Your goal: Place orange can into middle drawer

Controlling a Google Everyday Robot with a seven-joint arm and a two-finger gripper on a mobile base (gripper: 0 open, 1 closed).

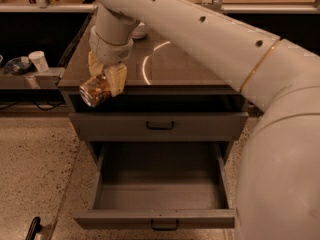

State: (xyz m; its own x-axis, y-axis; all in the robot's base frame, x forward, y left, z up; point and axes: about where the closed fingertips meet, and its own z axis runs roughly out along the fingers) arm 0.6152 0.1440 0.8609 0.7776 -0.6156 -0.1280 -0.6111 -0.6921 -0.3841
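My gripper (pixel 103 81) is shut on the orange can (pixel 95 91), a shiny orange-gold can with brown mottling, held on its side. It hangs in the air just past the front left edge of the cabinet top (pixel 170 64), above the left side of the drawers. The middle drawer (pixel 160 191), the lowest and deepest one, stands pulled out with a bare grey floor and a small dark bar handle. The shallower drawer (pixel 159 126) above it is shut. My white arm fills the right side of the view.
A white bowl (pixel 140 30) sits at the back of the cabinet top, partly hidden by my arm. A white cup (pixel 38 60) and a dark dish (pixel 18 65) stand on a low shelf at the left. Speckled floor lies around the cabinet.
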